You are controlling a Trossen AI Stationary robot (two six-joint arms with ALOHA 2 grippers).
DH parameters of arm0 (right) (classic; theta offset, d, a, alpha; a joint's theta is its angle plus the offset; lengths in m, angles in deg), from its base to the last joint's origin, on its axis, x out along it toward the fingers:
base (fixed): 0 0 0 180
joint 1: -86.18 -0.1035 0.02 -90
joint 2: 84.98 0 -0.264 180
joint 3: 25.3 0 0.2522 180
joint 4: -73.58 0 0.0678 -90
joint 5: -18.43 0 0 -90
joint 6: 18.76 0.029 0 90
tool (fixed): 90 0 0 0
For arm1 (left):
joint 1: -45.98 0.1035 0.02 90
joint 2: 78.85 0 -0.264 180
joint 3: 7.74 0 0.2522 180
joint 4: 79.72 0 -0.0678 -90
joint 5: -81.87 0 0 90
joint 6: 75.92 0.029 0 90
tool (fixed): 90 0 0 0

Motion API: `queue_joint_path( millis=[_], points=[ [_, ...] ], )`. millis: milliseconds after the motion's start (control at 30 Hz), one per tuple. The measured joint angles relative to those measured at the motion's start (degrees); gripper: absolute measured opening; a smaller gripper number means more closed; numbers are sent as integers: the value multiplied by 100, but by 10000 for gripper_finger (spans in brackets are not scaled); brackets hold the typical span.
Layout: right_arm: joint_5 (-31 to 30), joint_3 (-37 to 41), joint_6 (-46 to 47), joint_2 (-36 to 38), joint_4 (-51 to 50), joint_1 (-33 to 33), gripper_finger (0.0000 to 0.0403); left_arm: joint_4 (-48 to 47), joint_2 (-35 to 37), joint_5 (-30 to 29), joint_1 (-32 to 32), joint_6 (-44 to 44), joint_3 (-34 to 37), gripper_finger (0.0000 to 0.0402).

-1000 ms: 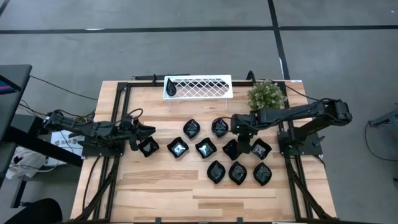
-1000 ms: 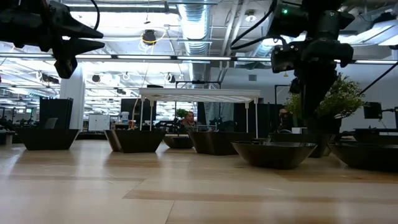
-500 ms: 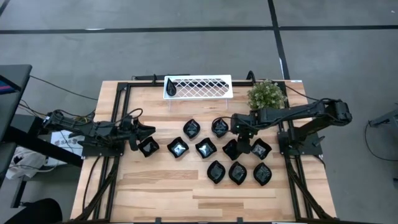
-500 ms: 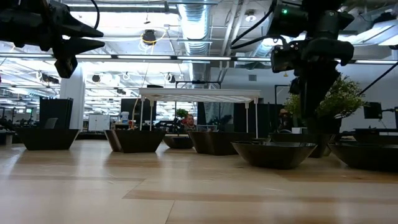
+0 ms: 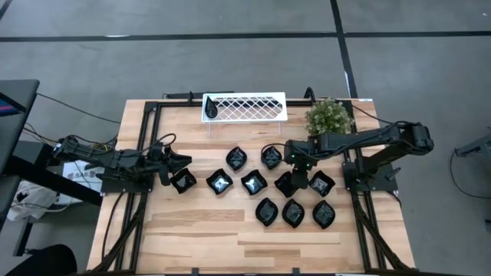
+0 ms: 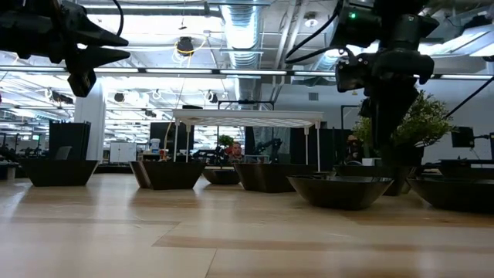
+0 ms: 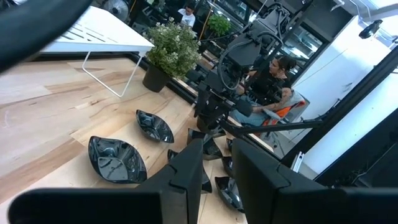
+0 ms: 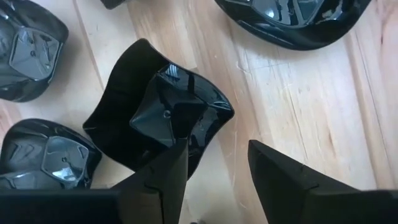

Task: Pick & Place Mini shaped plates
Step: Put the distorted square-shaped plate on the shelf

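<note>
The right pincer point(image 5: 290, 170) hangs over the right half of the bench point(image 5: 199, 230), just above the square plate point(image 8: 158, 112) that lies in the middle row, between a plate toward the bench's middle and one toward its right edge. Its fingers point(image 8: 283, 180) are spread, with bare wood showing between them; one finger tip overlaps the plate's rim in the right wrist view, but whether it touches cannot be told. It holds nothing.

That plate is a glossy black rounded square with pinched corners and a sunken, flat centre that catches the light. The other mini shaped plates point(image 5: 266, 211) lie around it in three loose rows across the bench's middle: two nearer the far edge, a row of five, and three toward the near edge on the right. All are small, dark and shiny. One slim black piece point(image 5: 211, 110) sits at the left end of the white lattice tray point(image 5: 253, 106) by the far edge, with the potted plant point(image 5: 328, 116) at the far right corner.

The left pincer point(image 5: 181, 162) waits raised near the left edge, beside the leftmost plate point(image 5: 183, 182); its fingers point(image 7: 183, 180) stand slightly apart and grip nothing. A seated person point(image 7: 268, 78) shows beyond the bench.
</note>
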Motion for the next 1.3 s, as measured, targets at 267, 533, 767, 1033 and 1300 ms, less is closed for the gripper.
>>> queue_joint_path(
  millis=[267,533,767,1033,1300],
  points=[
    [-10,0,322,0,12,-157,177,0,0,2,1,0,0,88],
    [-54,426,798,2,551,-231,177,0,0,2,2,38,0,88],
    [-160,457,797,-48,590,-184,177,0,0,1,0,42,0,88],
    [-147,459,797,-505,829,-362,177,2,-2,0,2,44,0,88],
    [-147,459,799,-750,941,-453,175,4,-2,0,2,44,0,88]
  ],
)
